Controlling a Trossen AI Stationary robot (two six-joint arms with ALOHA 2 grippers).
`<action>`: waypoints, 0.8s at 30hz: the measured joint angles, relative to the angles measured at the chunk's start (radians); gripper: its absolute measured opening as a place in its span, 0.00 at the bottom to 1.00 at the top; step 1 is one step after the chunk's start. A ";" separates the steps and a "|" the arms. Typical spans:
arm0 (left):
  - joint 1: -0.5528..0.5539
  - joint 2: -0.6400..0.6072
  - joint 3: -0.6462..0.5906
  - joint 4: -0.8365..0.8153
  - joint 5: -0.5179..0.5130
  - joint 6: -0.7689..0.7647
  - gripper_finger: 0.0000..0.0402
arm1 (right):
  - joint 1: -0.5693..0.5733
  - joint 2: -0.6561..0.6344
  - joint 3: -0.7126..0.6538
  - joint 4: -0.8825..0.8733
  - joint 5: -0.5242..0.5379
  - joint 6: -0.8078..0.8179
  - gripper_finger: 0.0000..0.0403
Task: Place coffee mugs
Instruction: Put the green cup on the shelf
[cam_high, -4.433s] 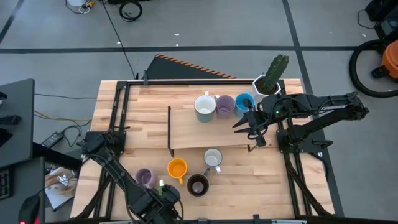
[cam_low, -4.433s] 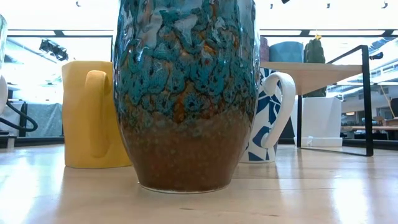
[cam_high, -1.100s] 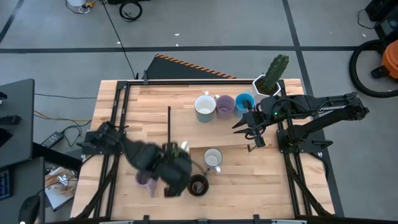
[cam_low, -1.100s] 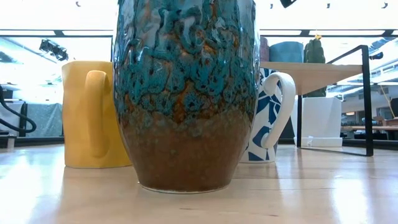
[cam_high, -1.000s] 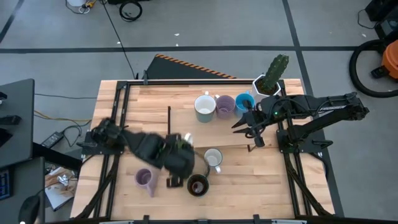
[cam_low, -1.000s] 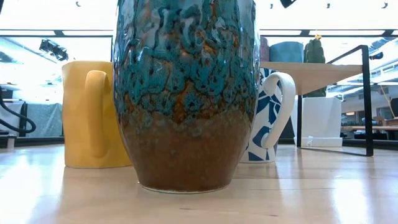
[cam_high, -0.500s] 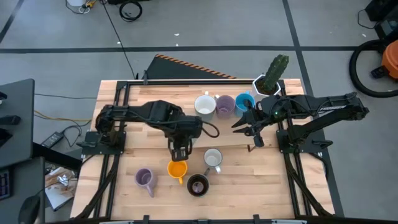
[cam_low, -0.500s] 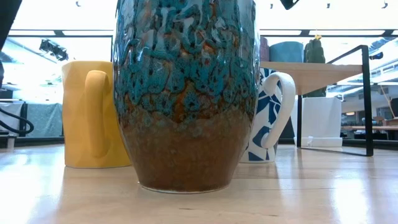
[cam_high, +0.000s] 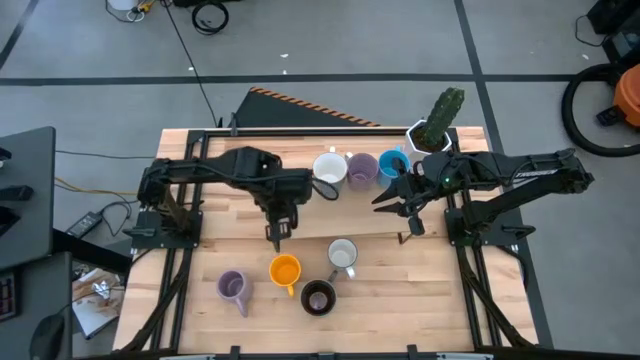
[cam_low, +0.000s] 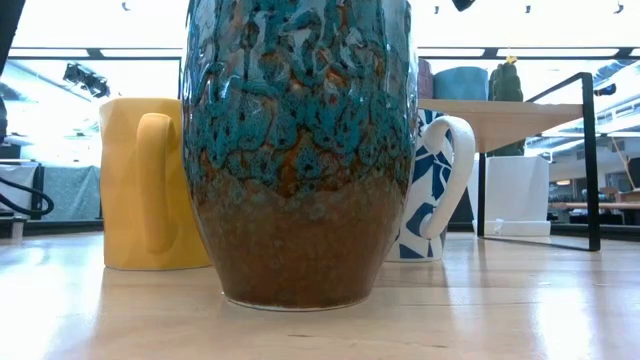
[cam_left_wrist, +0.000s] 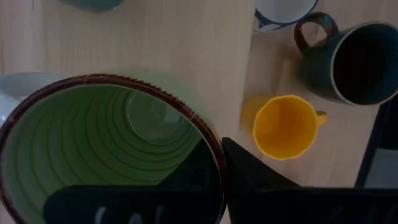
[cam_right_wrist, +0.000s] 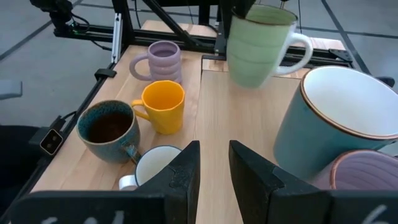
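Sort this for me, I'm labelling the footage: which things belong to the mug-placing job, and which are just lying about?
Job: green mug, held by left gripper; shelf white mug, shelf lavender mug, blue mug; table lavender mug, orange mug, table white mug, brown mug; shelf.
Lying about: cactus pot; cable coil on the floor. The right gripper waits by the blue mug.

Glossy ceramic everywhere: the green mug shines, its inside ribbed. The dark brown mug shows a mottled teal glaze over speckled, rougher brown. The surface is pale wood with a smooth sheen.
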 joint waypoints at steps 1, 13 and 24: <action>0.009 0.001 0.000 -0.002 0.001 0.012 0.06 | 0.000 0.000 0.000 0.000 0.000 0.000 0.23; 0.136 0.001 0.000 0.018 -0.019 0.055 0.06 | 0.000 0.000 0.000 0.000 0.000 0.001 0.23; 0.218 0.056 0.001 0.054 0.011 0.104 0.06 | 0.000 0.000 0.000 0.000 0.000 0.001 0.23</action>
